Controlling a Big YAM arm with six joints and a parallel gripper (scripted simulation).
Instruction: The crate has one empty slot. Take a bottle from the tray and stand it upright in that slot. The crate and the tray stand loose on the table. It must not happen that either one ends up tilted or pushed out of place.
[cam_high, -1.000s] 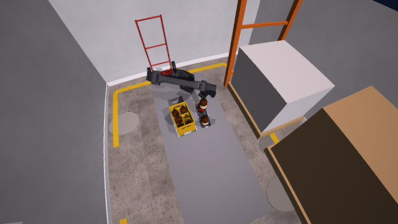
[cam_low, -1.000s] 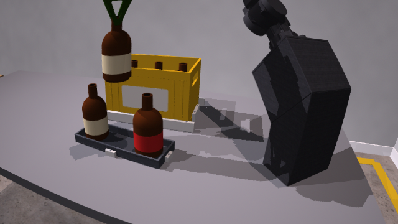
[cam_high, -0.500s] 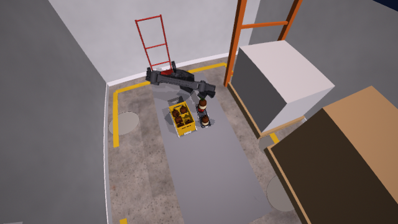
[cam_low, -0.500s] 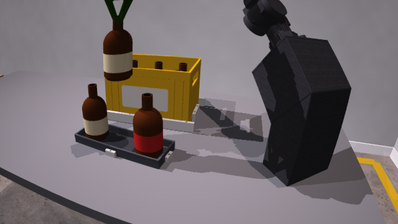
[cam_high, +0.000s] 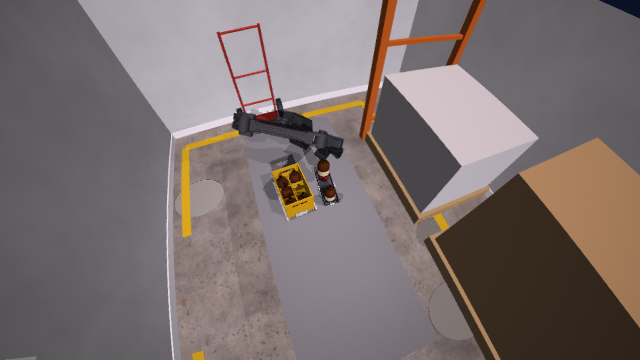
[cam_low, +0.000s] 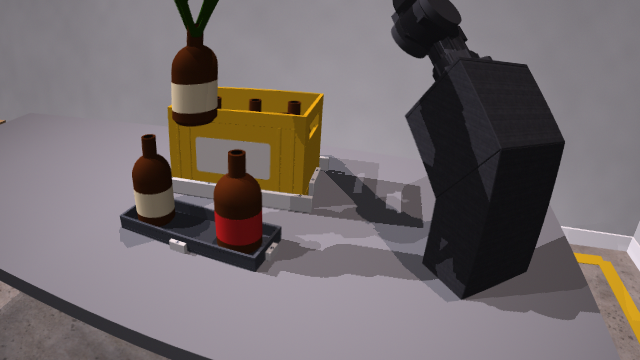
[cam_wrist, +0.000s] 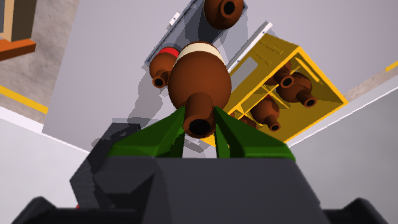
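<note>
A red hand truck stands near an orange frame and boxed pallets.

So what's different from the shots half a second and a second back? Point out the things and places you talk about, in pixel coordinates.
The held bottle (cam_high: 323, 167) (cam_low: 194, 97) (cam_wrist: 200, 82) has risen slightly and shifted a little right in the exterior view. The gripper (cam_high: 324, 159) (cam_low: 195, 31) (cam_wrist: 199, 111) still grips its neck; nothing was let go. The crate (cam_high: 300, 209) (cam_low: 290, 150) (cam_wrist: 272, 52), the tray (cam_high: 326, 184) (cam_low: 192, 222) (cam_wrist: 182, 37) and its two standing bottles (cam_low: 152, 187) (cam_low: 238, 200) look unchanged.
</note>
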